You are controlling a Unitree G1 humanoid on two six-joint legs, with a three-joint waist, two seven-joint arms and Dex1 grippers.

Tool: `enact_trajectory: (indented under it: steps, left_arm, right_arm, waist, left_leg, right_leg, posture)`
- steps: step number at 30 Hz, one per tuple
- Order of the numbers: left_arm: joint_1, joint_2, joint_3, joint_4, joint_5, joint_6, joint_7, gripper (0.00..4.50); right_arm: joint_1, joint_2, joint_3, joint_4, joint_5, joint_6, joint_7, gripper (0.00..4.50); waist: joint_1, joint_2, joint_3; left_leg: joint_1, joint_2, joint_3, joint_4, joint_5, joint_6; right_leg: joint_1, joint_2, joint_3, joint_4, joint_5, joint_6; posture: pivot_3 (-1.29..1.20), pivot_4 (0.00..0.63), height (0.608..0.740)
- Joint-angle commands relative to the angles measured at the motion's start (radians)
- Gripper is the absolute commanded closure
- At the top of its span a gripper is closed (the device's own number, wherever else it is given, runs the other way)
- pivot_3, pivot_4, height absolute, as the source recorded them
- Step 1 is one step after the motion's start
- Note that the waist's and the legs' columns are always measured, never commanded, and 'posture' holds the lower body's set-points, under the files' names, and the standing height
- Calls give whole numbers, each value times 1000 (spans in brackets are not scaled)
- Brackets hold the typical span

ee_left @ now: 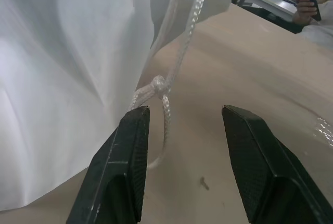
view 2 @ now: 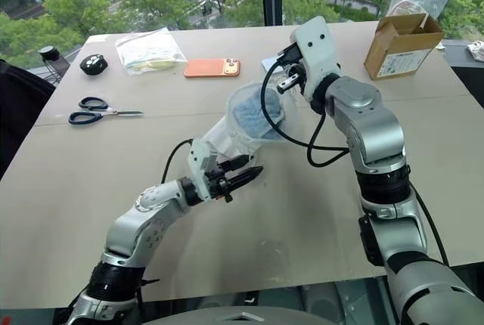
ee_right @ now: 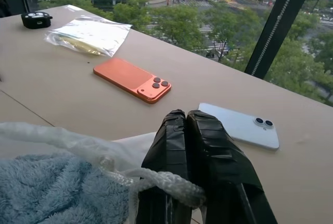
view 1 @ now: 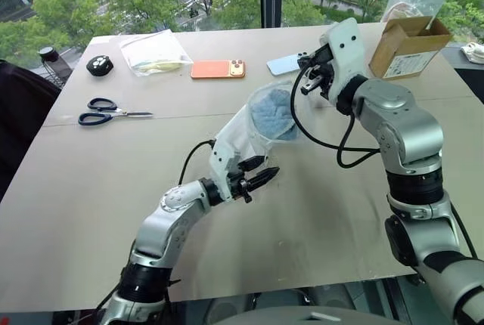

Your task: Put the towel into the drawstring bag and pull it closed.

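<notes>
Left eye view: drawstring bag (view 1: 240,134) slants mouth-up (towel (view 1: 274,113) inside) toward right claw (view 1: 310,75).

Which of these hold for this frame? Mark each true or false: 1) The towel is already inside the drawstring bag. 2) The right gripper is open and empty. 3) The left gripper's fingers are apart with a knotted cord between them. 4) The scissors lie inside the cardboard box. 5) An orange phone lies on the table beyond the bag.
1) True: the towel sits inside the drawstring bag.
2) False: the right gripper is shut, pinching the bag's white cord.
3) True: the left gripper is open, with the knotted cord hanging by one finger.
4) False: the scissors lie on the table, far from the cardboard box.
5) True: the orange phone lies there.
</notes>
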Motion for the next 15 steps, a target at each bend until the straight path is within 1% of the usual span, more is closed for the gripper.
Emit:
enact_trajectory:
  steps: [1, 4, 5, 8, 12, 14, 15]
  left_arm:
    - [-7, -3, 16, 5, 7, -31, 1, 3021]
    - [14, 6, 25, -5, 14, -43, 0, 4359]
    - [24, 8, 26, -13, 19, -52, 1, 4451]
    - [48, 9, 28, -31, 64, -122, 17, 4451]
    - [69, 10, 34, -31, 209, -319, 92, 4451]
    - [75, 29, 61, -35, 365, -448, 210, 4451]
    - [73, 48, 87, -35, 475, -509, 301, 4451]
  right_arm:
    - [-31, -6, -10, -53, 4, -7, -8, 4500]
    - [-27, -6, -14, -53, 2, -8, -13, 4500]
    - [-25, -7, -15, -53, 3, -9, -15, 4500]
    - [-18, -9, -17, -52, 6, -7, -16, 4500]
    - [-7, -21, -19, -49, 1, -12, -15, 4500]
    - [-9, -26, -44, -34, -9, -21, -40, 4500]
    - [-15, -29, -63, -20, -16, -31, -60, 4500]
  waist:
    - [-1, 0, 0]
    - [-1, 0, 0]
    - [-1, 0, 0]
    - [0, 0, 0]
    - [3, 0, 0]
    - [3, 0, 0]
    - [3, 0, 0]
  left_leg:
    - [0, 0, 0, 0, 0, 0]
    - [0, 0, 0, 0, 0, 0]
    - [0, 0, 0, 0, 0, 0]
    - [0, 0, 0, 0, 0, 0]
    - [0, 0, 0, 0, 0, 0]
    - [0, 0, 0, 0, 0, 0]
    - [0, 0, 0, 0, 0, 0]
  right_leg:
    - [0, 0, 0, 0, 0, 0]
    - [0, 0, 0, 0, 0, 0]
    - [0, 0, 0, 0, 0, 0]
    - [0, 0, 0, 0, 0, 0]
    - [0, 0, 0, 0, 0, 0]
    - [0, 0, 0, 0, 0, 0]
    - [0, 0, 0, 0, 0, 0]
  posture:
    - [0, 150, 734]
    - [0, 150, 734]
    - [0, 150, 734]
    - [0, 150, 734]
    - [0, 150, 734]
    - [0, 150, 734]
    - [0, 150, 734]
